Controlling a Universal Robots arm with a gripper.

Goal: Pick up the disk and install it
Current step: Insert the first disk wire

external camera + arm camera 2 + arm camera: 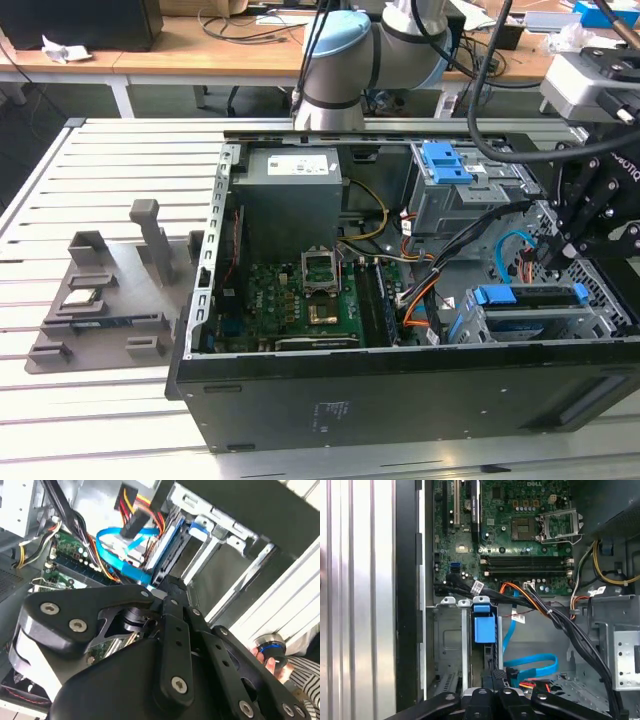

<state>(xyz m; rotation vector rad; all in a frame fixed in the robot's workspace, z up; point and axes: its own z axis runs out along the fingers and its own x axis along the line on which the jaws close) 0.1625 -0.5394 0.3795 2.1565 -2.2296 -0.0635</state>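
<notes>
- Jaws hidden from clear sight, not possible to tell if open or closed; gripper (562,250) (495,676) low inside computer case (400,400).
- Directly ahead of jaws: disk (535,297) (485,627), standing on edge in drive cage (530,328) (447,640).
- Just beside: blue cable (535,662).
- Farther ahead: motherboard (520,535).
- Farthest, outside case: gray tray (100,300).

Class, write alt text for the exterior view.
An open computer case lies on a slatted table, motherboard exposed. The gripper hangs over the drive cage where the disk sits in its blue frame.
</notes>
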